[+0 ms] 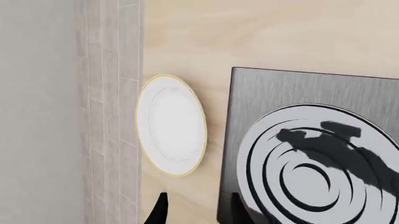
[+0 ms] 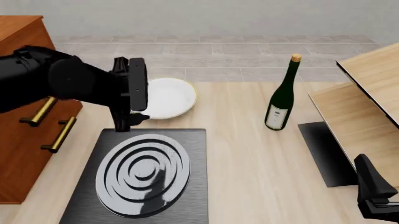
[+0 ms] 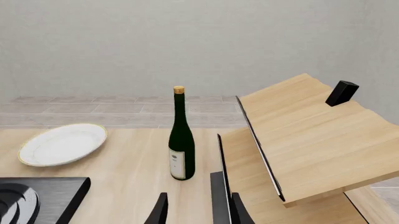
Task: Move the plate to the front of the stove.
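The white plate with its thin gold rim lies flat on the wooden table, just beyond the far edge of the stove. The stove is a black slab with a silver ringed burner. My left gripper hangs open above the gap between the plate's near rim and the stove, and its body hides the plate's left part. In the left wrist view the plate sits beside the stove, with nothing between the fingertips. My right gripper stays open low at the right. Its wrist view shows the plate far off.
A green wine bottle stands right of the plate. A brown cabinet with gold handles borders the left side. A tilted wooden shelf and a plain black flat panel occupy the right.
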Robot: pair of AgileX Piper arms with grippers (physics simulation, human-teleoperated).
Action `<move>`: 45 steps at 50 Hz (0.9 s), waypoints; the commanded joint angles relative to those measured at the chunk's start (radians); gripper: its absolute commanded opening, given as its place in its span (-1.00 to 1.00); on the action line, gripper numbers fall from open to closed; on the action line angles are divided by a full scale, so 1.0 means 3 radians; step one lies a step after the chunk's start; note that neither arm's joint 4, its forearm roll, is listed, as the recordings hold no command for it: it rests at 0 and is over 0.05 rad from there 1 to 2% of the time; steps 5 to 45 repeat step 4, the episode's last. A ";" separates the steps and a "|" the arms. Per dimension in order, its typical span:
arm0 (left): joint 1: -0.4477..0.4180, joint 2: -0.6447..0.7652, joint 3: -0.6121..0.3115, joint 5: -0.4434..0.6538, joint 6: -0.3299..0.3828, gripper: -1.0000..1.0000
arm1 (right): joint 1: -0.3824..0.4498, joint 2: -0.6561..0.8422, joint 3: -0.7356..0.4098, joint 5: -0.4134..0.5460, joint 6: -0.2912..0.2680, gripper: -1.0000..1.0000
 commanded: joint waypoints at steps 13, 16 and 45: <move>-0.0180 -0.0711 0.0588 -0.0057 -0.0095 1.00 | 0.0000 0.0000 0.0000 0.0000 -0.0001 1.00; -0.0180 -0.0711 0.0588 -0.0057 -0.0095 1.00 | 0.0000 0.0000 0.0000 0.0000 -0.0001 1.00; -0.0180 -0.0711 0.0588 -0.0057 -0.0095 1.00 | 0.0000 0.0000 0.0000 0.0000 -0.0001 1.00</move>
